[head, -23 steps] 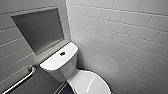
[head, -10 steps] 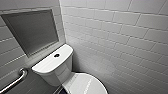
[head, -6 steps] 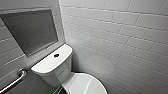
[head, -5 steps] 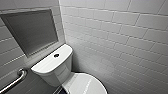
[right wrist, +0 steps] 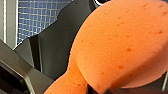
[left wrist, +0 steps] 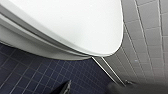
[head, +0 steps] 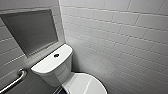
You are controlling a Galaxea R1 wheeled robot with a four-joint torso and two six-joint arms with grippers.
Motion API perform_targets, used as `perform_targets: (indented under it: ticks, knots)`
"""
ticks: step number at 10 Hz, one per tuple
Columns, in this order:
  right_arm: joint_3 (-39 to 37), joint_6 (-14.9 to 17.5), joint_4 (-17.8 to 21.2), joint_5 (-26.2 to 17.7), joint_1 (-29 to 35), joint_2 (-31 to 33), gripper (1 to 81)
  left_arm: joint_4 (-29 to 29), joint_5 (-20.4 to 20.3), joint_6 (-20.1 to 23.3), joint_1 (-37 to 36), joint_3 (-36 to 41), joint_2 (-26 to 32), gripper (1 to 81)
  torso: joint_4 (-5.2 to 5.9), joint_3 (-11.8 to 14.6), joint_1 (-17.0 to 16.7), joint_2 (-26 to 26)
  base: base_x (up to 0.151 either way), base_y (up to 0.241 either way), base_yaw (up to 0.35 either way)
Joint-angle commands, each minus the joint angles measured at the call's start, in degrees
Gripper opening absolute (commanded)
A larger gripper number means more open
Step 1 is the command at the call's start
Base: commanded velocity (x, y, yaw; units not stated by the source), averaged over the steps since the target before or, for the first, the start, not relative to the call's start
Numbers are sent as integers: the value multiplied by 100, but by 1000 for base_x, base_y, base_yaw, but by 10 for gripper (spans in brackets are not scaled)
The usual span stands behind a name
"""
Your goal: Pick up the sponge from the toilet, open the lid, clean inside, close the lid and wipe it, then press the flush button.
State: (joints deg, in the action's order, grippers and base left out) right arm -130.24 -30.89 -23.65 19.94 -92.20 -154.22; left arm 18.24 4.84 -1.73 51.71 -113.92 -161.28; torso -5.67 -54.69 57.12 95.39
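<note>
Bright red-orange soft sponge (right wrist: 120,45) is clamped in the right hand (right wrist: 98,90), squeezed narrow at the grip. White glossy ceramic toilet (head: 53,71) stands against the grey tiled wall (head: 120,37), its white oval plastic lid (head: 85,86) down. Left hand (left wrist: 100,90) is near the lid's rim; its state cannot be told.

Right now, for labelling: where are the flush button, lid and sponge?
flush button (head: 56,55): head view, its dark centre.
lid (left wrist: 75,22): left wrist view, its top face.
sponge (right wrist: 120,50): right wrist view, its broad face.
</note>
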Motion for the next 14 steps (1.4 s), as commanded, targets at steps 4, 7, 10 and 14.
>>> perform_targets:
  ticks: [4, 7, 10, 14]
  knots:
    - [26, 4, -114, -228, 30, 126, 10, 1005, 237, -3, -763, -7, -247, 811, 0, 0, 0, 0, 0, 0, 0]
    - [-79, 12, -114, -228, 30, 82, 10, 1314, 289, -3, -763, -490, -581, 811, 0, 0, 0, 0, 0, 0, 0]
    - [-254, 13, -105, -228, 21, -23, 10, 1393, 298, -3, -763, -895, -845, 811, 0, 0, 0, 0, 0, 0, 0]
    - [-395, 4, -105, -228, 30, -120, 10, 1595, 246, -3, -903, -912, -897, 811, 0, 0, 0, 0, 0, 0, 0]
